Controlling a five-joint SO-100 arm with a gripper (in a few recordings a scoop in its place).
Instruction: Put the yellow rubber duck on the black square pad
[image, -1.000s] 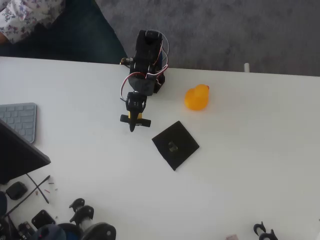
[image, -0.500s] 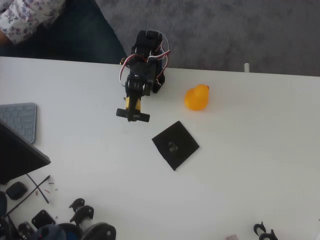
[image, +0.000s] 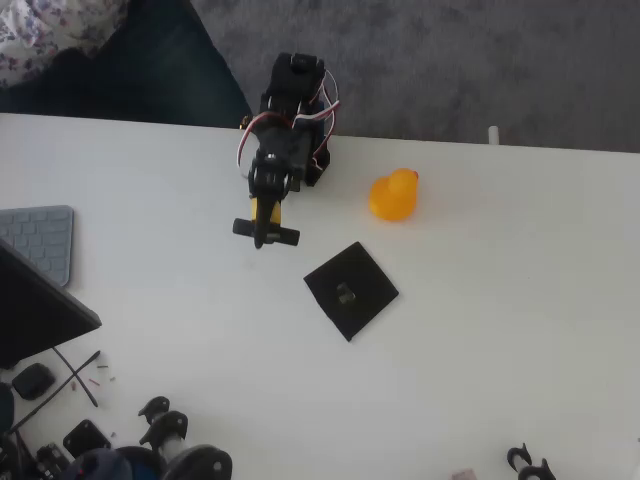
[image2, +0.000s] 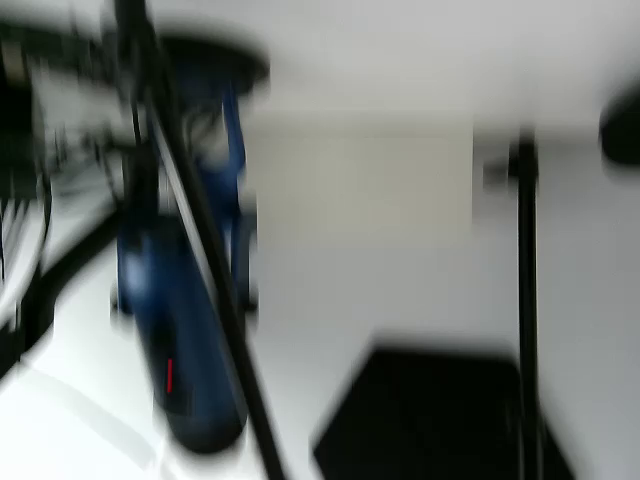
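Note:
In the overhead view the yellow rubber duck sits on the white table, right of the arm's base. The black square pad lies flat below and a little left of the duck, turned like a diamond, with a small grey mark at its centre and nothing on it. My gripper hangs over the table left of both, roughly a pad's width from the pad's left corner. Its fingers come to one narrow tip with no gap and hold nothing. The wrist view is heavily blurred.
A grey keyboard and a dark slanted slab occupy the left edge. Small black parts and cables lie along the bottom left, more parts at the bottom right. A person's sleeve shows top left. The wrist view shows a blurred blue object.
The arm has pulled back toward its base, so the gripper moved a little up the overhead picture. Duck and pad have not moved. The person's sleeve shifted slightly.

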